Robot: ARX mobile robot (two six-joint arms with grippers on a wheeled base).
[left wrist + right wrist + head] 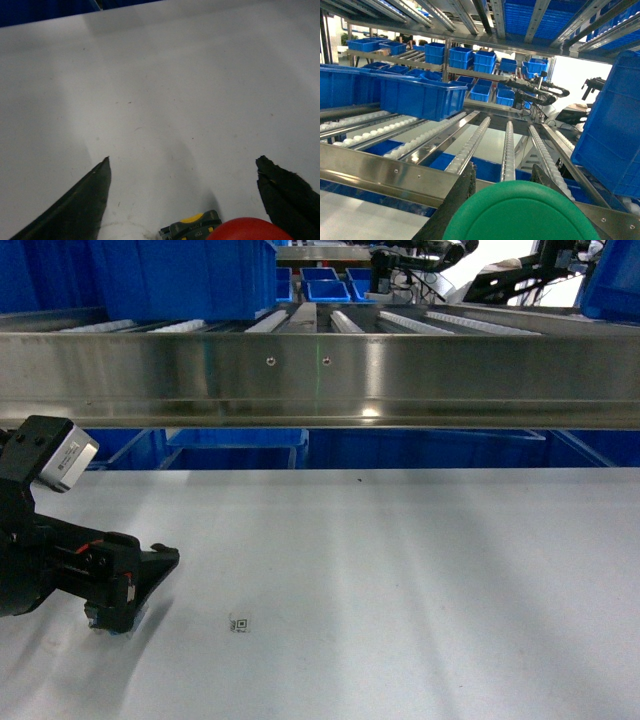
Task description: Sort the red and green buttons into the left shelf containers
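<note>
Left gripper [150, 575] low over the white desk [400, 570], fingers [80, 205] spread wide either side of the red button [247, 229], which sits between them. Right gripper [505, 200] raised before the roller shelf [470, 145], its fingers [452, 200] closed on the green button [520, 212]. A large blue bin [420, 97] rests on the shelf's left.

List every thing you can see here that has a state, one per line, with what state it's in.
Left claw: jaws open wide, low over the white table.
Red mushroom-cap push-button: between the open jaws, not gripped.
Right claw: shut on the green-capped push-button, raised before the shelf.
Large deep blue plastic bin: upright on the rollers.
</note>
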